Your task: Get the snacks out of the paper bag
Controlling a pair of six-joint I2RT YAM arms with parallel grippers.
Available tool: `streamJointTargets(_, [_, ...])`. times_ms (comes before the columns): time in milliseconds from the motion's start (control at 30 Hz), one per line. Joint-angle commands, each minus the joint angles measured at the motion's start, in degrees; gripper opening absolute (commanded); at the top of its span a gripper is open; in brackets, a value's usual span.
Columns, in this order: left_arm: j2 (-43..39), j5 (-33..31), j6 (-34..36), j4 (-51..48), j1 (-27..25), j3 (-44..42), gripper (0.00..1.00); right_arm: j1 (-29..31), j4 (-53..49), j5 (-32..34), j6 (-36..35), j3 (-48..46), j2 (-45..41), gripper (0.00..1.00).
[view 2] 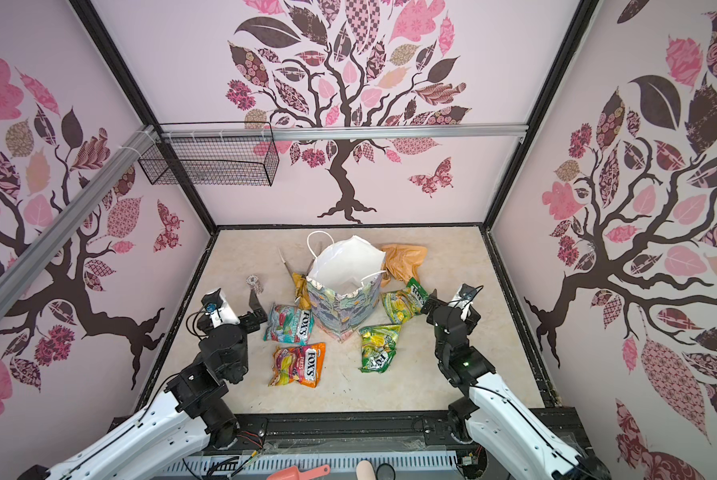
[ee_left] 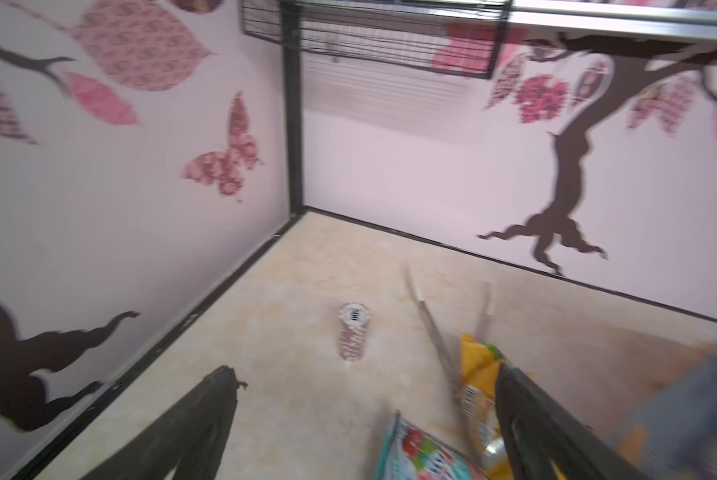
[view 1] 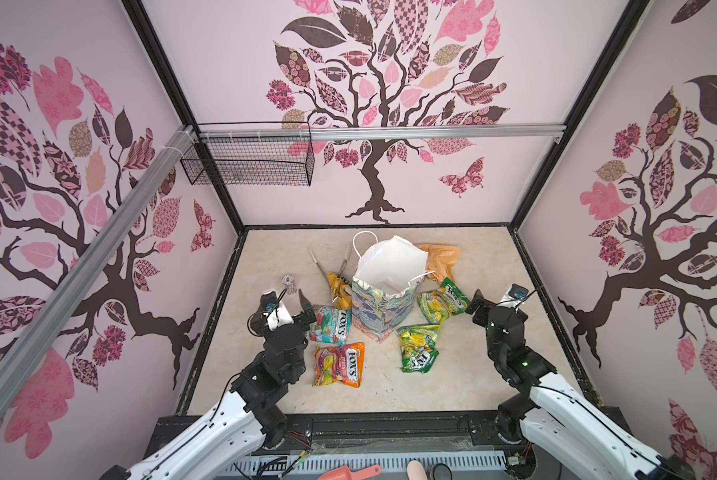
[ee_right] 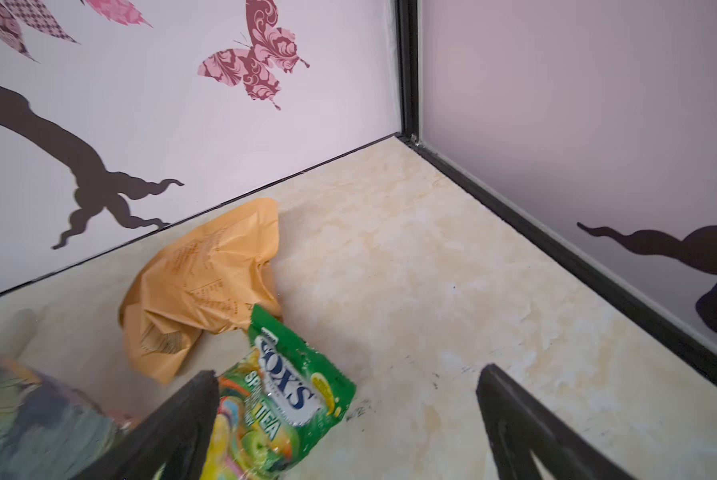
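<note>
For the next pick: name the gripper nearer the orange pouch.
Left. The left gripper is beyond the orange pouch, beside the teal pouch; the right gripper is past the bag.

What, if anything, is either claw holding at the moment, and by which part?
Nothing is held: the left claw and the right claw both stand wide open and empty.

We see the paper bag point(view 1: 383, 305) standing mid-bench point(view 1: 390, 390). To its left lie the rear left pouch point(view 1: 331, 324) and, before it, the front left pouch point(view 1: 339, 364). The wrapper point(view 1: 340, 291) and tongs point(view 1: 321, 266) lie behind these. To its right lie the rear right pouch point(view 1: 442, 301) and front right pouch point(view 1: 419, 347). A crumpled sack point(view 1: 442, 257) lies behind.
</note>
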Motion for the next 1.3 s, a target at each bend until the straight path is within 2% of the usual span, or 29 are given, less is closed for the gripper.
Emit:
streamJointTargets(0, [2.98, -4.54, -0.92, 8.42, 6.53, -4.83, 0.98, -1.45, 17.86, 4.13, -8.02, -2.76, 7.35, 1.0])
streamJointTargets(67, [5.96, -3.06, 3.68, 17.35, 10.0, -8.28, 0.98, -1.99, 23.67, 6.5, -10.54, -3.52, 12.37, 1.0])
streamJointTargets(133, [9.27, -1.17, 6.11, 21.14, 13.8, -9.83, 0.98, -3.11, 27.82, 7.16, -12.52, -3.86, 16.28, 1.0])
streamJointTargets(233, [14.21, 5.05, 5.53, 23.14, 21.04, -11.09, 0.98, -7.67, 34.1, 0.89, -11.56, -5.43, 21.91, 1.0])
streamJointTargets(300, [18.22, 12.27, 6.31, 30.18, 25.91, -13.6, 0.98, -11.54, 38.81, -4.27, -9.58, -6.34, 26.45, 1.0])
streamJointTargets(333, [20.3, 15.35, 7.46, 35.32, 27.82, -14.77, 0.98, -12.45, 39.61, -6.57, -10.34, -5.58, 27.64, 1.0])
streamJointTargets(367, [21.26, 17.7, 8.83, 36.42, 28.29, -14.54, 0.98, -12.61, 40.29, -7.89, -11.71, -4.94, 28.21, 1.0])
streamJointTargets(433, [24.57, 24.89, 11.68, 41.55, 29.97, -14.79, 0.98, -12.65, 49.38, -9.09, -15.42, -5.61, 32.18, 1.0])
streamJointTargets(500, [29.42, 29.54, 12.9, 45.69, 31.26, -13.68, 0.98, -12.57, 53.78, -10.7, -18.36, -5.25, 36.66, 1.0])
streamJointTargets(567, [34.34, 33.64, 15.22, 47.71, 31.54, -11.27, 0.98, -14.32, 72.28, -17.49, -20.69, -9.27, 45.82, 1.0])
streamJointTargets(600, [36.85, 35.77, 16.03, 48.71, 31.68, -9.98, 0.98, -13.57, 78.5, -16.32, -22.56, -9.76, 48.84, 1.0])
streamJointTargets(667, [40.33, 41.82, 17.03, 50.96, 32.26, -8.47, 0.98, -13.67, 68.47, -17.2, -20.93, -8.25, 44.83, 1.0])
streamJointTargets(700, [43.01, 46.96, 16.75, 53.54, 33.51, -8.31, 0.98, -14.08, 62.36, -17.97, -20.06, -6.49, 43.26, 1.0])
streamJointTargets(800, [56.11, 53.22, 17.6, 63.52, 35.87, -5.58, 0.98, -14.76, 63.27, -18.8, -20.05, -5.67, 44.63, 0.99])
streamJointTargets(833, [55.42, 52.45, 16.42, 59.95, 36.48, -4.68, 0.98, -14.76, 63.65, -18.71, -20.09, -5.76, 44.75, 1.0])
streamJointTargets(867, [52.44, 52.19, 15.17, 50.88, 36.97, -2.84, 0.98, -14.88, 63.03, -18.42, -19.81, -5.47, 44.7, 1.0])
streamJointTargets(933, [55.21, 51.36, 14.48, 54.79, 37.66, -2.0, 0.99, -15.16, 60.32, -16.16, -18.14, -4.17, 44.65, 0.99])
streamJointTargets(1000, [52.97, 50.18, 12.18, 47.56, 38.81, -0.79, 0.99, -17.69, 57.62, -18.99, -15.99, -3.25, 44.41, 0.99])
streamJointTargets(1067, [54.58, 50.05, 12.46, 52.76, 38.77, -1.67, 0.99, -18.27, 56.48, -19.82, -15.43, -3.34, 43.66, 0.99])
streamJointTargets(1167, [52.92, 50.24, 12.36, 48.65, 38.77, -1.19, 0.99, -18.26, 57.15, -19.87, -15.79, -3.55, 43.79, 0.99])
streamJointTargets(1267, [53.71, 50.07, 12.56, 50.8, 38.77, -1.52, 0.99, -18.31, 57.07, -19.88, -15.73, -3.43, 43.69, 1.0])
